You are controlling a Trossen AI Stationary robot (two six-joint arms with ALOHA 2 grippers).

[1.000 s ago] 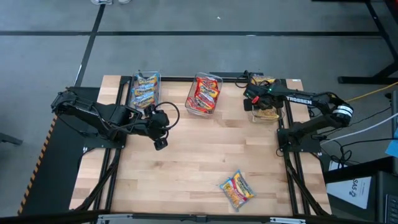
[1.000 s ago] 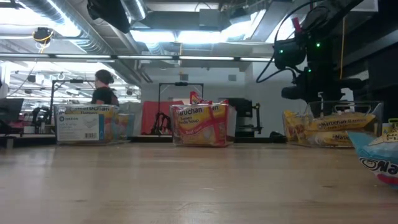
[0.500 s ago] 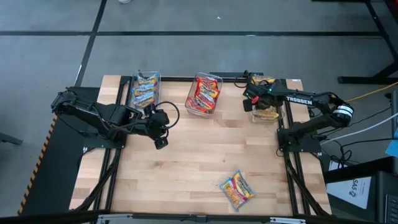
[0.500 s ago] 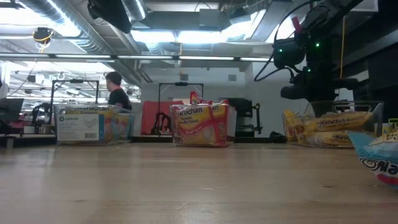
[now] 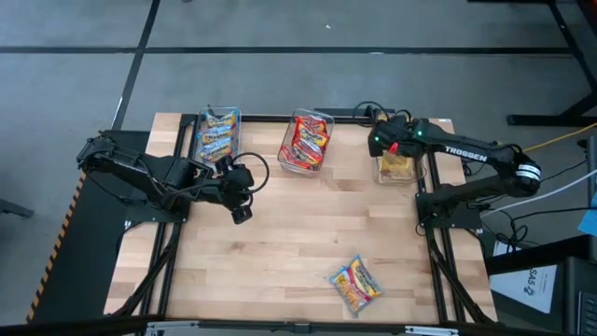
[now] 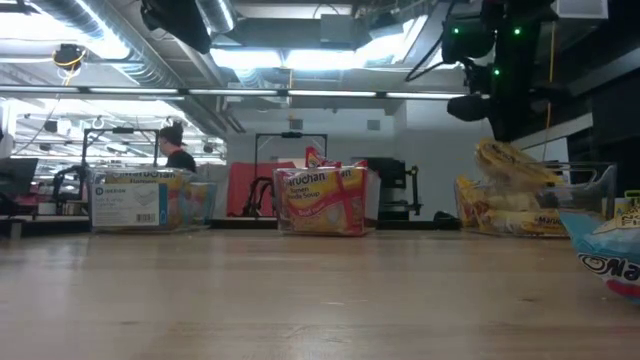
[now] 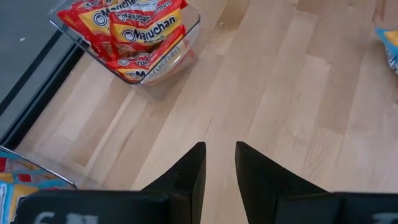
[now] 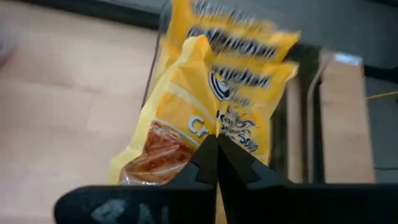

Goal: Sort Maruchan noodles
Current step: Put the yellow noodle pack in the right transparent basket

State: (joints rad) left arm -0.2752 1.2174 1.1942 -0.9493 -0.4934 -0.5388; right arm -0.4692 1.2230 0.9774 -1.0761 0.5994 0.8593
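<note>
On my far left the clear plastic bin of blue Maruchan noodle packets (image 5: 217, 134) sits at the back edge of the light wooden desk (image 5: 298, 243). My left hand (image 7: 219, 163) hangs over the bare desk just in front of that bin, its two dark fingers slightly parted with nothing between them. Next along the back edge is the clear plastic bin of red Maruchan noodle packets (image 5: 305, 141). Nearer the front edge, alone on the desk, lies a single crinkly blue-and-yellow noodle packet (image 5: 355, 284), well apart from every bin. At the back right stands the clear plastic bin of yellow Maruchan noodle packets (image 5: 398, 167); my right hand (image 8: 217, 160) is above it, fingers pressed together, and they pinch the topmost yellow packet (image 8: 205, 118).
</note>
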